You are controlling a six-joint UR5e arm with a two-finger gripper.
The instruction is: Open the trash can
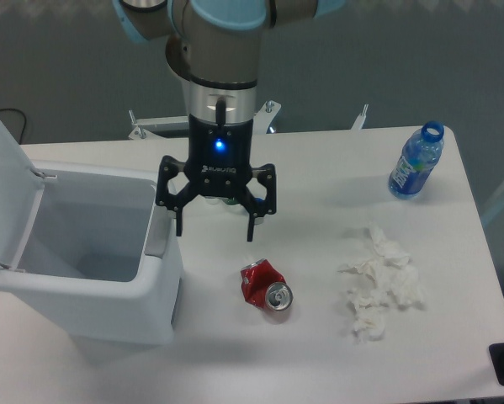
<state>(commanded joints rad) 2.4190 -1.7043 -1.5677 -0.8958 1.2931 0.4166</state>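
Observation:
The trash can (92, 307) is a large white boxy bin at the left of the table. Its lid (7, 189) stands swung up on the far left side, so the inside shows and looks empty. A grey button strip (157, 237) runs along its right rim. My gripper (215, 225) hangs just right of that rim, above the table, with its fingers spread wide and nothing between them.
A crushed red soda can (265, 285) lies on the table just below and right of the gripper. Crumpled white tissue (380, 284) lies further right. A blue water bottle (416, 161) stands at the back right. The table's front edge runs along the bottom.

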